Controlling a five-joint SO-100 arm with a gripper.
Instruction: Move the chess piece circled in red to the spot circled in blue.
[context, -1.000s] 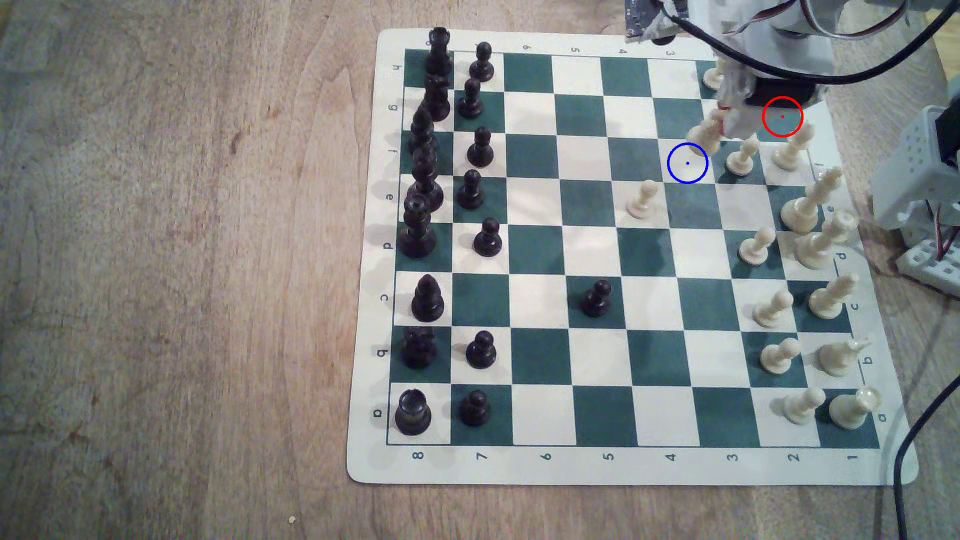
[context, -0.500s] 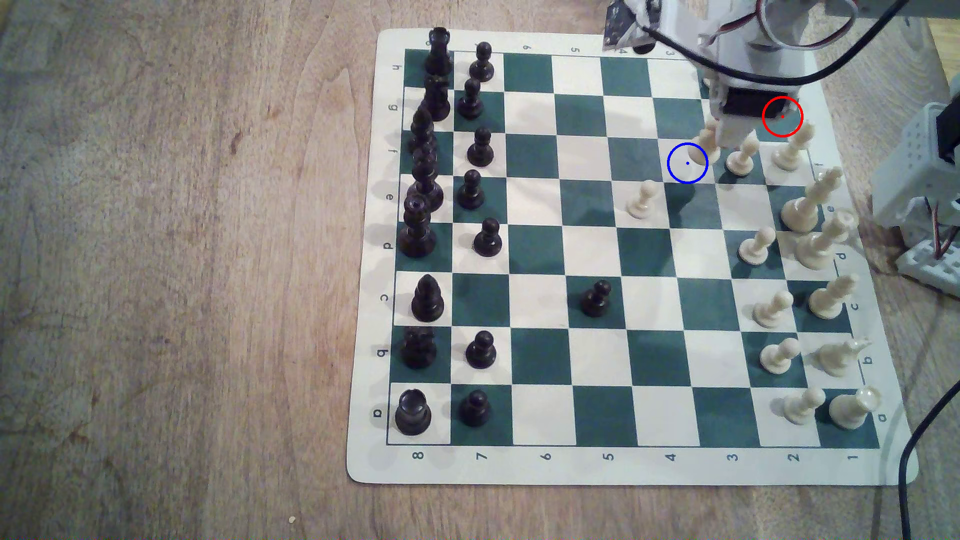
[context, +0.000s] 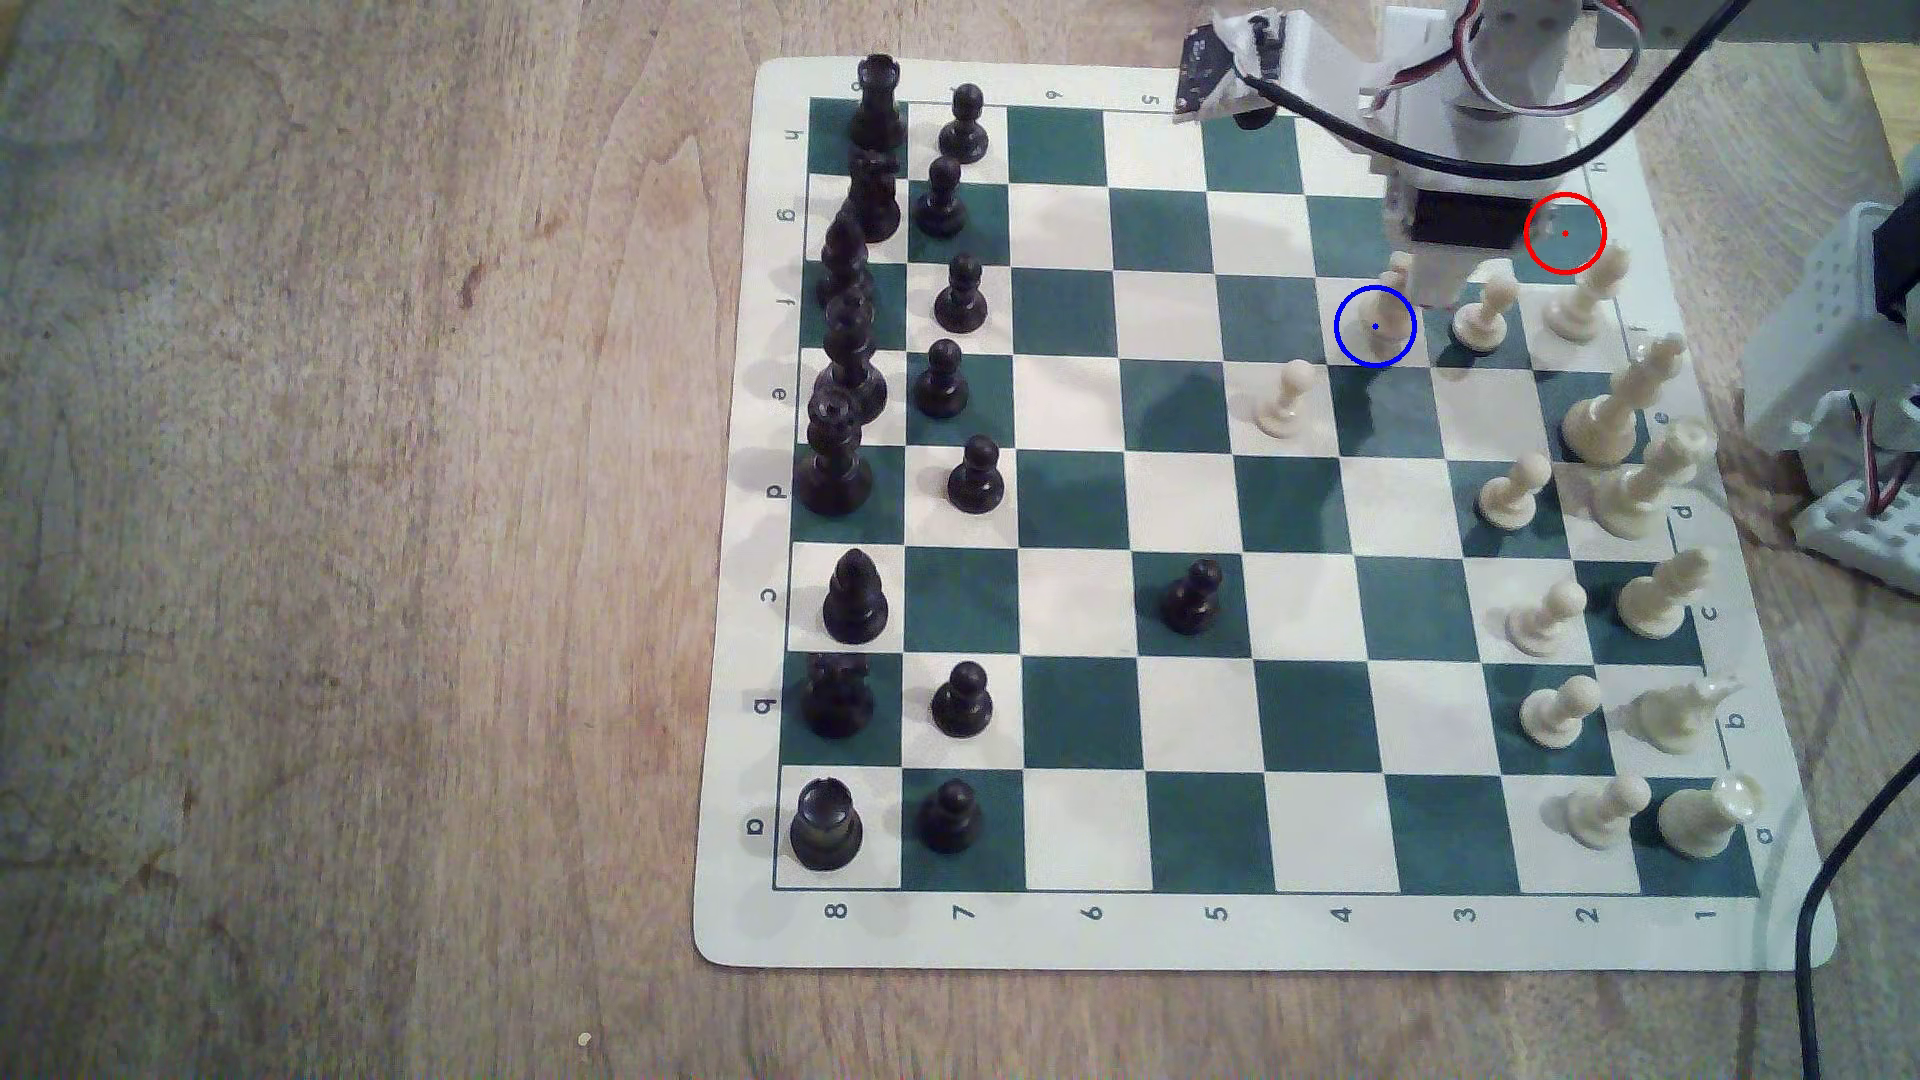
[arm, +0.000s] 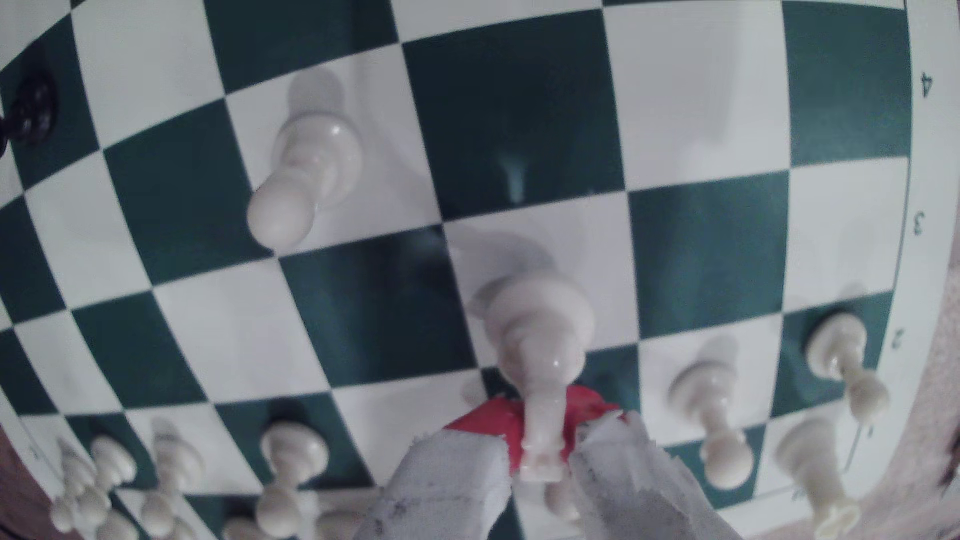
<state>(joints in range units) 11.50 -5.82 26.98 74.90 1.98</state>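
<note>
1. At the left of the exterior view we see bare wooden table (context: 343, 540), then the green-and-cream board (context: 1081, 717) filling the centre and right of the frame.
2. The black pieces (context: 852, 343) stand in two columns down the board's left side, with one black pawn (context: 1192, 597) alone in the lower middle.
3. Right of centre, a lone cream pawn (context: 1285, 398) stands on a cream square, just below and left of the blue circle.
4. The spot circled in blue (context: 1361, 343) sits in the upper right of the frame; the knight (context: 1397, 286) stands at its upper right edge, its base reaching into the ring, tilted up toward the arm above it.
5. The gripper (context: 1439, 280) comes down from the top right of the frame and meets the top of the knight.
6. In the wrist view the knight (arm: 537, 363) lies between the two taped fingers (arm: 452, 483), its head squeezed between them at the lower middle of the frame and its round base out over a cream square; we read the fingers as clamped on it. We cannot tell whether the base touches the board.
7. Further right in the exterior view, the red circle (context: 1565, 234) rings a dark green square with no piece on it.
8. Cream pieces (context: 1621, 498) line the board's right edge.
</note>
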